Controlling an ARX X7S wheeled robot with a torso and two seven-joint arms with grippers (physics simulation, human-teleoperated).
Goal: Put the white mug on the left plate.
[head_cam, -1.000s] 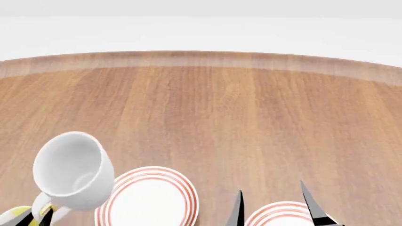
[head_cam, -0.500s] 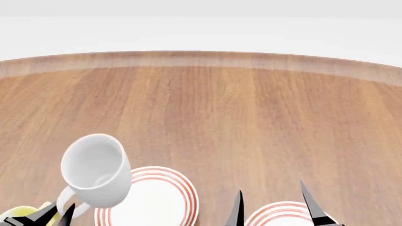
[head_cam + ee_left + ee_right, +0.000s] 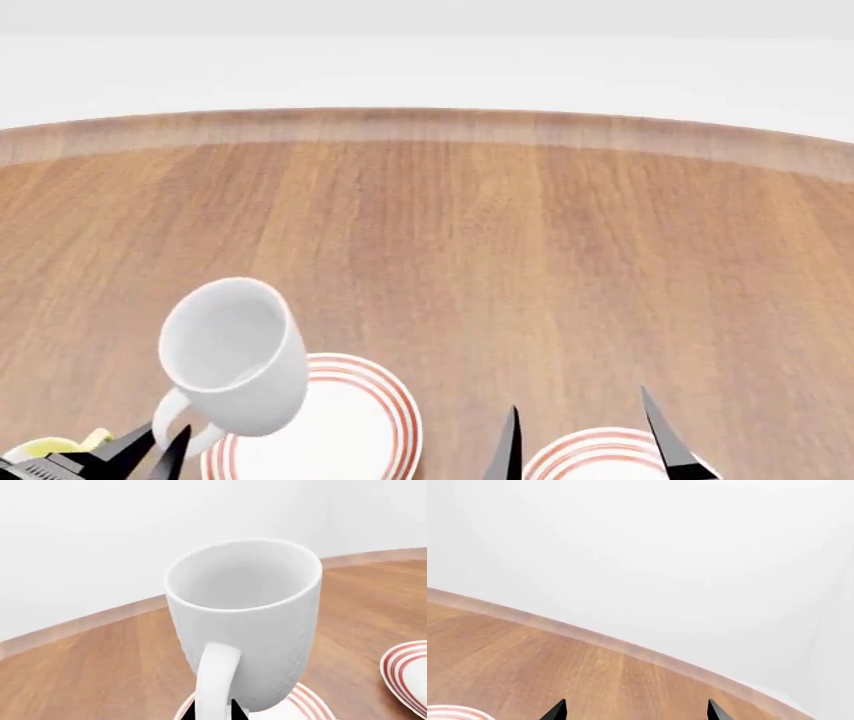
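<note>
The white mug (image 3: 240,360) is tall, plain and white inside. It hangs tilted in the air over the left edge of the left plate (image 3: 340,425), a white plate with red rings. My left gripper (image 3: 158,450) is shut on the mug's loop handle (image 3: 171,415) at the bottom left of the head view. In the left wrist view the mug (image 3: 253,625) fills the middle, the handle (image 3: 215,685) runs between the black fingertips, and the plate's rim (image 3: 307,700) shows beneath. My right gripper (image 3: 581,440) is open and empty above the right plate (image 3: 601,455).
The round wooden table (image 3: 534,250) stretches to a far edge against a white wall. A yellow object (image 3: 54,450) peeks in at the bottom left beside my left gripper. The second ringed plate shows at the edge of the left wrist view (image 3: 403,670).
My left gripper has carried the white mug rightward, from left of the left plate to over its left edge. The right gripper has not moved.
</note>
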